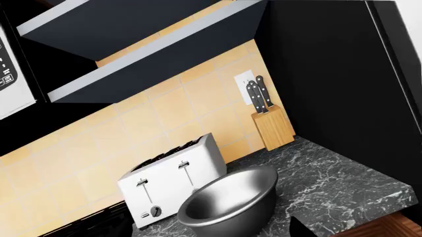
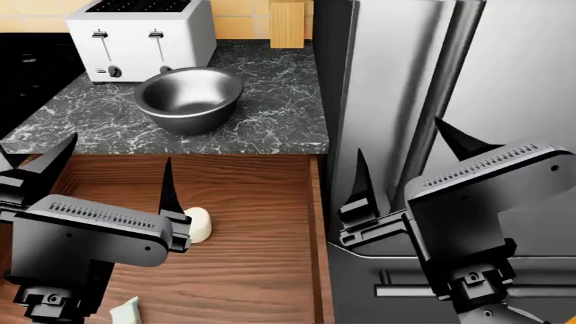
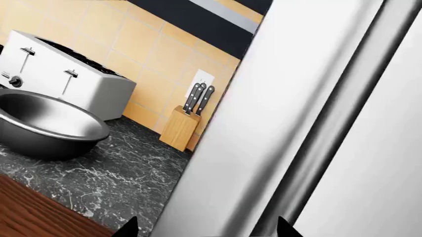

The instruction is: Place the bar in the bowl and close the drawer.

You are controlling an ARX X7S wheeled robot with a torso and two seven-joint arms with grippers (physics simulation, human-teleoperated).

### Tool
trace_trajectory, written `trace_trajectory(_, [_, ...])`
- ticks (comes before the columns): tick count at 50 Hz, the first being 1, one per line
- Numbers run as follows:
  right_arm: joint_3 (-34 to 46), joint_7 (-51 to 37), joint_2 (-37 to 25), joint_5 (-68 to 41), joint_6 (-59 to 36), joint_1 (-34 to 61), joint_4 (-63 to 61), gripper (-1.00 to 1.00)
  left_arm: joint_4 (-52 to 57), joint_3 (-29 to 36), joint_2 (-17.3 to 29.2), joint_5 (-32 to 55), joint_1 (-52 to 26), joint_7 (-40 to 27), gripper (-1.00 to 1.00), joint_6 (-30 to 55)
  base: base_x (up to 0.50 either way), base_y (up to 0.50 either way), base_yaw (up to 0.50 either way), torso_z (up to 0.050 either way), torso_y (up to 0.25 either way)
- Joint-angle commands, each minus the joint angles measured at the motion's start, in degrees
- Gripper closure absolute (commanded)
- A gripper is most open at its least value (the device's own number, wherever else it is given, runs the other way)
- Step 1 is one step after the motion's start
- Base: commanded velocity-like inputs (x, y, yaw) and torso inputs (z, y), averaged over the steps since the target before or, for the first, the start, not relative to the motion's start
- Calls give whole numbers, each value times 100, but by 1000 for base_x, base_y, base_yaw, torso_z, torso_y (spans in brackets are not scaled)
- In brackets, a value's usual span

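while the drawer (image 2: 252, 223) stands pulled out across the lower half of the head view, my left gripper (image 2: 108, 172) hangs over its left side, fingers spread wide and holding nothing. my right gripper (image 2: 409, 165) hovers lower right before the steel fridge (image 2: 504, 74), also wide open and empty. the bowl (image 2: 189, 98) sits upper left on the counter (image 2: 270, 128) by the toaster (image 2: 144, 37). a pale corner at bottom left may be the bar (image 2: 126, 312).

Bowl (image 2: 188, 98) on counter (image 2: 270, 115), before toaster (image 2: 144, 37); drawer (image 2: 252, 223) below, holding cylinder (image 2: 199, 224).
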State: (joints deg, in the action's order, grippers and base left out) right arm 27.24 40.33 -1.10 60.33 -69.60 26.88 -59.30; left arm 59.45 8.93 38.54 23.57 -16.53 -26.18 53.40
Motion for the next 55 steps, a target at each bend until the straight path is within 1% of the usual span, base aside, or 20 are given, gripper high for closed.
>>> trace_trajectory(1, [319, 510, -73, 600, -302, 305, 56, -100, -45, 123, 267, 378, -133, -371, -100, -69, 27, 289, 0, 0, 0])
trace_trajectory(12, [534, 844, -88, 1010, -515, 481, 59, -100, -18, 47, 445, 553, -25, -488, -100, -190, 27, 289, 0, 0, 0])
trace_trajectory(19, [500, 803, -137, 913, -528, 533, 107, -100, -60, 100, 518, 619, -52, -584, -100, -254, 28, 291, 0, 0, 0])
trace_trajectory(24, [550, 1038, -186, 1083, -624, 743, 196, -100, -162, 275, 499, 548, -157, -603, -100, -290, 28, 290, 0, 0, 0])
trace_trajectory(38, [700, 1525, -277, 1425, -803, 1088, 369, -100, -117, 174, 638, 708, -163, -676, -100, -296, 27, 290, 0, 0, 0])
trace_trajectory(43, [633, 1321, -281, 1190, -747, 1066, 407, -100, -73, 106, 697, 798, -122, -720, -100, -308, 28, 289, 0, 0, 0])
trace_trajectory(55, [721, 1299, -307, 1222, -744, 1004, 375, -100, -119, 206, 764, 840, -158, -814, -100, -369, 9, 234, 0, 0, 0])
